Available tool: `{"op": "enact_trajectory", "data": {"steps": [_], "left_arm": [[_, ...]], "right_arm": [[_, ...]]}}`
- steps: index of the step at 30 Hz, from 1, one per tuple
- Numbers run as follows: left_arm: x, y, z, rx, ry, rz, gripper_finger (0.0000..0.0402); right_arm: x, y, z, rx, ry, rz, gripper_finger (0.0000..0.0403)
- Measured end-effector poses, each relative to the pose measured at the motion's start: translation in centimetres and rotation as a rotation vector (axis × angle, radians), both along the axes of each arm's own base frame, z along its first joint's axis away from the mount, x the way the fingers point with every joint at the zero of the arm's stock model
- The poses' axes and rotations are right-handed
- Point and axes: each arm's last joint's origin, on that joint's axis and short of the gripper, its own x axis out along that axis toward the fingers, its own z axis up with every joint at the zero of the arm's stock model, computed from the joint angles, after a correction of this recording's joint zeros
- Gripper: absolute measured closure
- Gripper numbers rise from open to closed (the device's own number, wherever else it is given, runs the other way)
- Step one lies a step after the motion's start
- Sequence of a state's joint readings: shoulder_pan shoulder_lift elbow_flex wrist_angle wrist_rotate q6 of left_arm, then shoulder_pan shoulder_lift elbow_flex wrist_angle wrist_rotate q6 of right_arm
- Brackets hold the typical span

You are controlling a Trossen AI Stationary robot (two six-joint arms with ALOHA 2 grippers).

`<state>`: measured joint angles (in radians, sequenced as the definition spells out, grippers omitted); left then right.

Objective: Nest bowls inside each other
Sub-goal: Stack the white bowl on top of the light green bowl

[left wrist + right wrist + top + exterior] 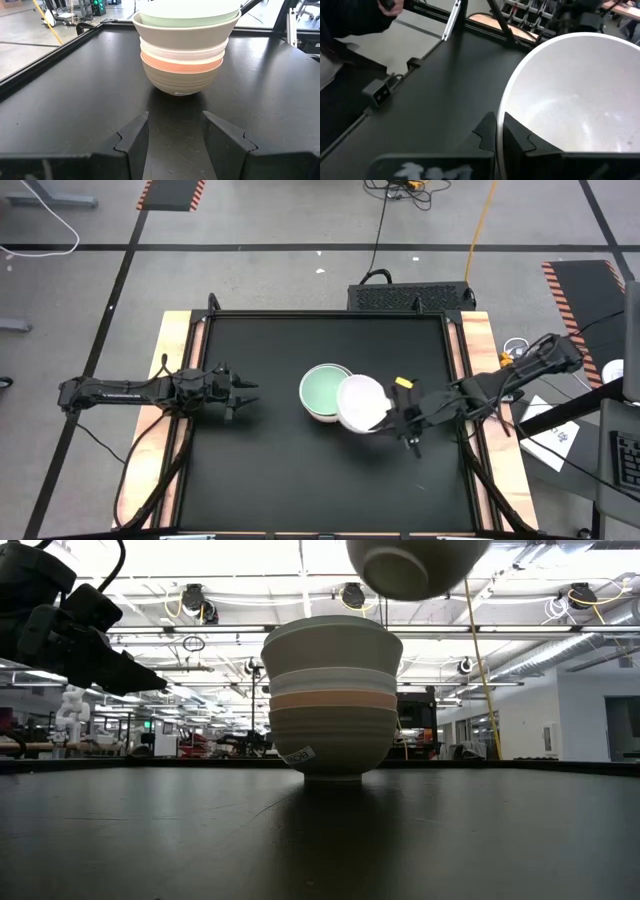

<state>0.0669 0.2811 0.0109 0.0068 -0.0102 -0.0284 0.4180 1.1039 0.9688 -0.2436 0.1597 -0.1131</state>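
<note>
White bowl (pixel 361 402) upright, mouth up

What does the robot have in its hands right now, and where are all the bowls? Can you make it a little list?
stack: five nested bowls on the black table, mint green bowl on top
held bowl: white bowl, lifted above and beside the stack
right gripper: shut on the white bowl's rim
left gripper: open, empty, apart from the stack
left to do: white bowl not yet nested
</note>
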Motion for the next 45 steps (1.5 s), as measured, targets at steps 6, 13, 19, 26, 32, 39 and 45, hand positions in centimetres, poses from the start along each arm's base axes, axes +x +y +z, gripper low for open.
{"op": "enact_trajectory", "data": {"steps": [6, 13, 19, 26, 32, 39, 45], "left_arm": [[0.0, 0.1, 0.0, 0.004, -0.001, 0.016, 0.022], [0.0, 0.1, 0.0, 0.003, -0.002, 0.018, 0.022], [0.0, 0.1, 0.0, 0.004, -0.002, 0.018, 0.022], [0.0, 0.1, 0.0, 0.005, -0.001, 0.017, 0.022], [0.0, 0.1, 0.0, 0.005, -0.001, 0.017, 0.022], [0.0, 0.1, 0.0, 0.009, -0.001, 0.016, 0.022], [0.0, 0.1, 0.0, 0.011, 0.0, 0.016, 0.022]], "right_arm": [[-2.2, -1.3, -1.5, -0.011, -0.036, -0.082, 0.0403], [-3.1, -1.6, -2.7, -0.003, -0.08, -0.076, 0.0403], [-3.0, -1.7, -2.6, -0.021, -0.107, -0.084, 0.0403], [-2.6, -2.2, -1.8, -0.069, -0.195, -0.085, 0.0403], [-1.9, -4.2, -1.8, -0.057, -0.191, -0.091, 0.0403], [-1.4, -6.4, -1.4, -0.023, -0.19, -0.095, 0.0403], [-1.0, -7.9, -0.2, 0.011, -0.209, -0.076, 0.0403]]}}
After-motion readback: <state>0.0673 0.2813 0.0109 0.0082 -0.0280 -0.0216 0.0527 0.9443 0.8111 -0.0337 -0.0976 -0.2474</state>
